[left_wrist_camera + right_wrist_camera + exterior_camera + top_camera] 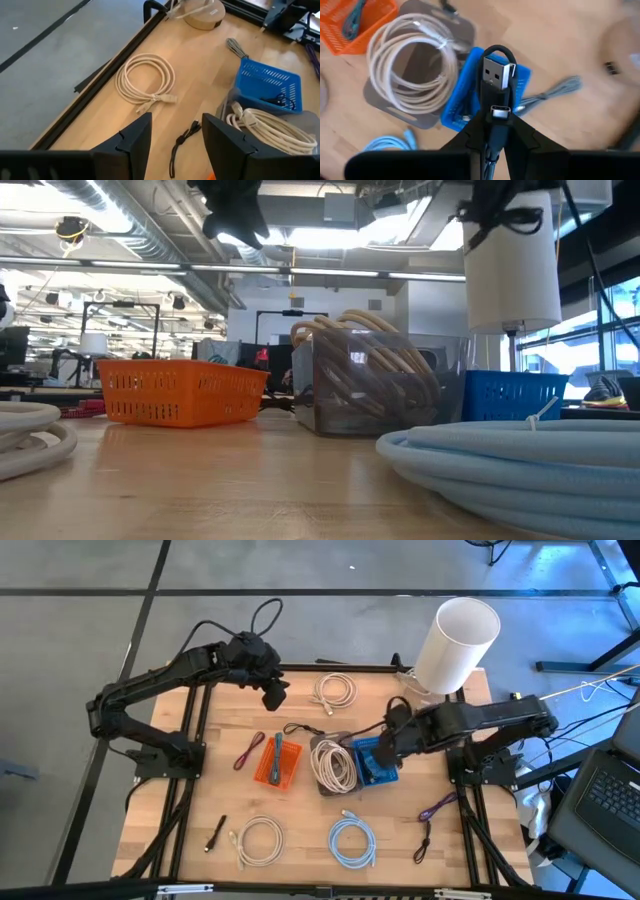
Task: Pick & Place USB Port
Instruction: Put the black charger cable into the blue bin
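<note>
Black USB cable [496, 80] was pinched in the closed right end effector [496, 131], plug pointing forward, directly above the blue basket [461, 102]. The left end effector [172, 135] hovered open and empty, well apart over the worktop's [300, 815] far edge.

Open bare wood runs across the lower middle of the high view, between the coiled white cable [261, 839] at lower left and the coiled light-blue cable [352, 842] beside it. The middle is crowded: orange mesh basket [277, 762], clear bin of beige cable [332, 766] and blue mesh basket [376, 764] stand close together. The tall white cylinder [455, 645] blocks the upper right; a cream cable coil [335, 691] lies at upper centre
</note>
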Controlling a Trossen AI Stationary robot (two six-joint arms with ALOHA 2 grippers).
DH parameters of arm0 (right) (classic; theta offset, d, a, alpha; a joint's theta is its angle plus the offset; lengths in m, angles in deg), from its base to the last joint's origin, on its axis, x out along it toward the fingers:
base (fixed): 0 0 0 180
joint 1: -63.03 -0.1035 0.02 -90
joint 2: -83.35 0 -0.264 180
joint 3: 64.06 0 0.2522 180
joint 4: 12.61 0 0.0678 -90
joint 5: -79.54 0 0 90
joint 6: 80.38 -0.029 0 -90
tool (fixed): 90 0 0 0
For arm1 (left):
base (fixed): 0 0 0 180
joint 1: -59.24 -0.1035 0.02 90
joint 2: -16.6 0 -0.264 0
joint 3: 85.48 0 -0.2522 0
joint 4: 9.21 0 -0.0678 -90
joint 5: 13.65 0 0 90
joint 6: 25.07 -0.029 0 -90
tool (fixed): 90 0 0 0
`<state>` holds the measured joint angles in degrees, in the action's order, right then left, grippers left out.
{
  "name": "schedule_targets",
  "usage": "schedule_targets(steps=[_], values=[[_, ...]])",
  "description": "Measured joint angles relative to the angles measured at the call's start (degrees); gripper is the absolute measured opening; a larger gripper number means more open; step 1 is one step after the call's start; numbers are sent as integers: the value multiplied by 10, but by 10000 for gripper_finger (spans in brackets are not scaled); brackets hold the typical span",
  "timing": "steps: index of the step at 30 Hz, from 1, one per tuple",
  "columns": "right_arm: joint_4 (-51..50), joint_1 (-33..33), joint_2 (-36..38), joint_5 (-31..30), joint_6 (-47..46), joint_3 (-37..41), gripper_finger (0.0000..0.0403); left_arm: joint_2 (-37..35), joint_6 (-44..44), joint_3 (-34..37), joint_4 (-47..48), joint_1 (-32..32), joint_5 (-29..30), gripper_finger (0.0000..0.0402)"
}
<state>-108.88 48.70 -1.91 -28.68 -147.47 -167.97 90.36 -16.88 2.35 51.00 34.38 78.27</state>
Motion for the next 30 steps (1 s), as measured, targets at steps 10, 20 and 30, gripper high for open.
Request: schedule_targets(steps=[10, 20, 30], values=[[253, 48, 22, 77, -3, 211, 41, 0, -41, 0, 15, 0, 0, 163], [401, 79, 21, 79, -2, 318, 41, 0, -81, 0, 16, 0, 0, 166], [477, 99, 21, 78, -2, 394, 41, 0, -105, 0, 16, 0, 3, 166]])
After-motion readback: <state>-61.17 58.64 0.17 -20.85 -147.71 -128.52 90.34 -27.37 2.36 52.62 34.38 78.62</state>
